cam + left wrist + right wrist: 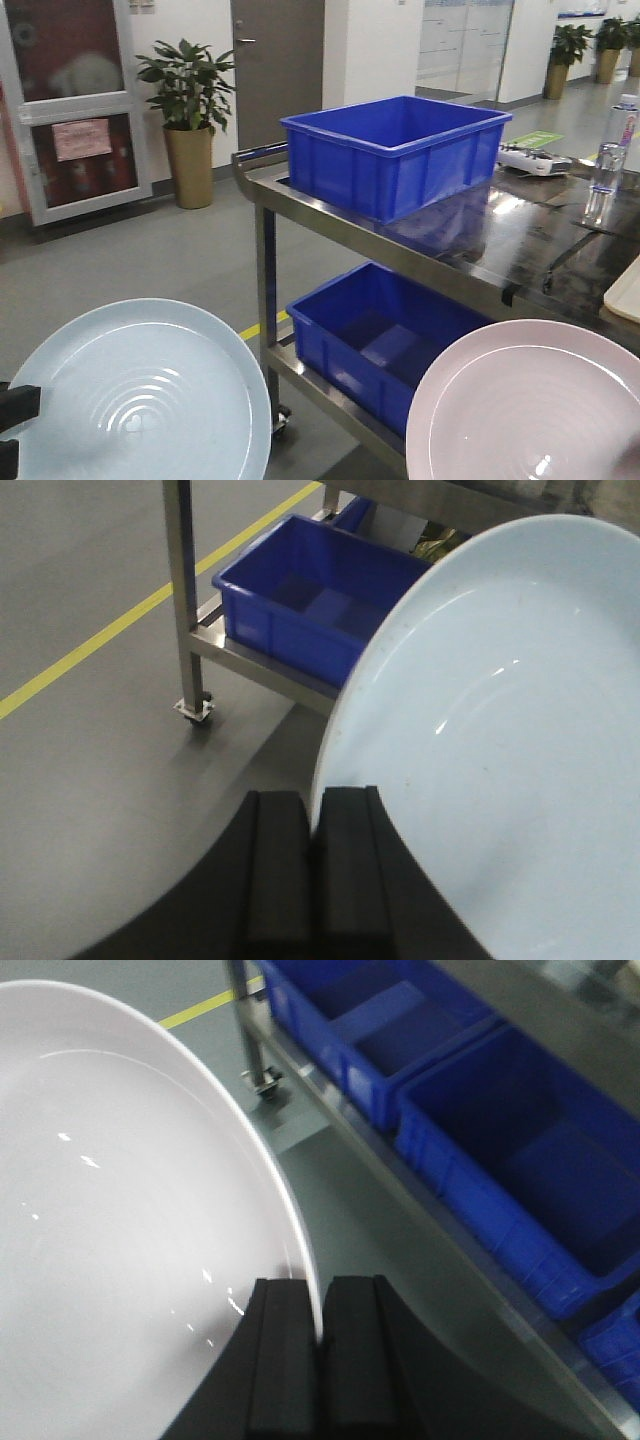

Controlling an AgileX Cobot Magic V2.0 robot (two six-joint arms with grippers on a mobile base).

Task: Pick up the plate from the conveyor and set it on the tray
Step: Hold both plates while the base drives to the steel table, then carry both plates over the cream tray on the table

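Observation:
My left gripper (313,792) is shut on the rim of a pale blue plate (500,730), which it holds in the air over the grey floor. That plate (140,395) fills the lower left of the front view, with the left fingers (12,420) at its edge. The right gripper (322,1280) is shut on the rim of a pale pink plate (120,1220), seen at the lower right of the front view (530,405). A cream corner of the tray (625,290) shows at the right edge of the cart top. The conveyor is out of view.
A steel cart (262,190) stands just ahead. One blue crate (395,150) is on its dark top and another (380,335) on its lower shelf. A water bottle (610,160) and a white device (535,160) stand farther back. A potted plant (190,120) is by the wall.

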